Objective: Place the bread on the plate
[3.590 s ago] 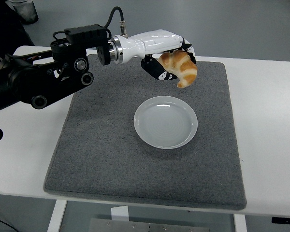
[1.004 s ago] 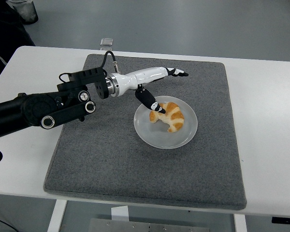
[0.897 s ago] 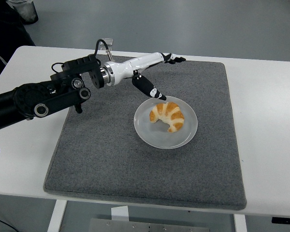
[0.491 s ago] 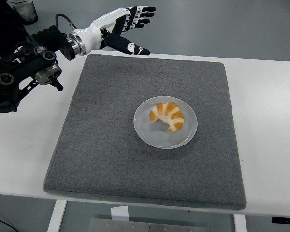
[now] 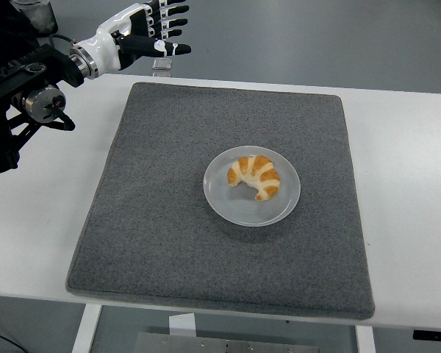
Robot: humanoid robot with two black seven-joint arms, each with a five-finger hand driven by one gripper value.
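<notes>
A golden croissant lies on the round white plate in the middle of the grey mat. My left hand is up at the top left, beyond the mat's far left corner and well away from the plate. Its fingers are spread and hold nothing. The right arm does not show.
The grey mat covers most of the white table. A small clear object sits just past the mat's far edge, under my left hand. A dark container stands at the top left corner.
The croissant went from my left hand onto the plate. The hand let go, opened and pulled back up and to the left, away from the plate.
</notes>
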